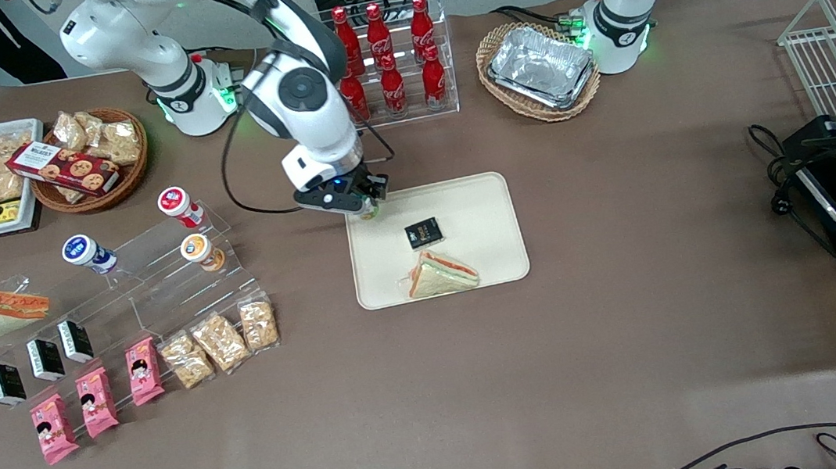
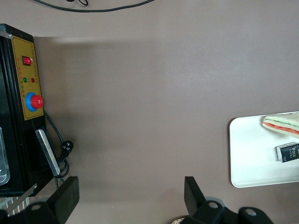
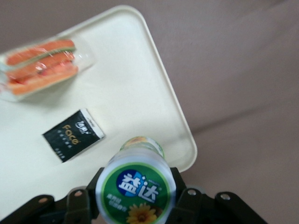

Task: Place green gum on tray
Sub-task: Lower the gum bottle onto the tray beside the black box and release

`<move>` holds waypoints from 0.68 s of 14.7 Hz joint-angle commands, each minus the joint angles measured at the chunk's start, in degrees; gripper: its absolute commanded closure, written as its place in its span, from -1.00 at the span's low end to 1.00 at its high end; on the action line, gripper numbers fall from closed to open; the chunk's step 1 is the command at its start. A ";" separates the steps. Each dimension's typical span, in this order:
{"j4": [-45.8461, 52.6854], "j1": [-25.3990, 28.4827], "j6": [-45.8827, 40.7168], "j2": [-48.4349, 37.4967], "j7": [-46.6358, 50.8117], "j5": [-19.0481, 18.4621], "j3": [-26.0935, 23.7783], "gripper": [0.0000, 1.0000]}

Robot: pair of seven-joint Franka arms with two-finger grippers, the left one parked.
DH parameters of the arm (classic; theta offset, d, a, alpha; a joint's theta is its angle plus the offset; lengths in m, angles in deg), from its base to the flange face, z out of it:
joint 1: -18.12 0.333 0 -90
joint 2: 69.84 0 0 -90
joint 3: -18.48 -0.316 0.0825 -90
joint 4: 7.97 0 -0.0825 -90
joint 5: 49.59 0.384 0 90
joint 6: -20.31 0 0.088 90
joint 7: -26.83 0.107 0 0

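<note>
The brown counter point(image 1: 628, 281) carries a flat cream-beige rectangular tray point(image 1: 479, 219) with rounded corners and a low rim, lying near its middle. On the tray rest a triangular wrapped sandwich point(image 1: 441, 275) with orange and green filling, at the edge nearest the front camera, and a small flat black packet point(image 1: 423, 233) with gold lettering, just beside the sandwich and farther from the camera.

The right arm's end effector point(image 1: 361, 203) hangs over the tray's corner toward the working arm's end of the counter, the corner farther from the front camera. Its two fingers point(image 3: 184, 198) are clenched on the sides of the small round white plastic jar of green gum point(image 3: 135, 189), whose green-rimmed lid with a yellow flower print faces the wrist camera. In the wrist view the jar sits between the dark fingers, over the tray's surface just inside the rounded corner, near the black packet. Whether the jar's base touches the tray cannot be told.

Toward the working arm's end of the counter, a clear stepped acrylic stand point(image 1: 178, 270) holds a red-lidded jar point(image 1: 176, 203), an orange-lidded jar point(image 1: 199, 251) and a blue-lidded jar point(image 1: 83, 251), well apart from the tray.
</note>
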 commanded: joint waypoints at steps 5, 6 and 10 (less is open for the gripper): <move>-0.32 3.41 11.26 9.07 6.33 -2.58 0.76 0.38; -0.32 3.41 11.71 9.43 6.50 -2.58 0.76 0.37; -0.15 3.41 13.29 10.66 7.03 -2.58 0.76 -0.99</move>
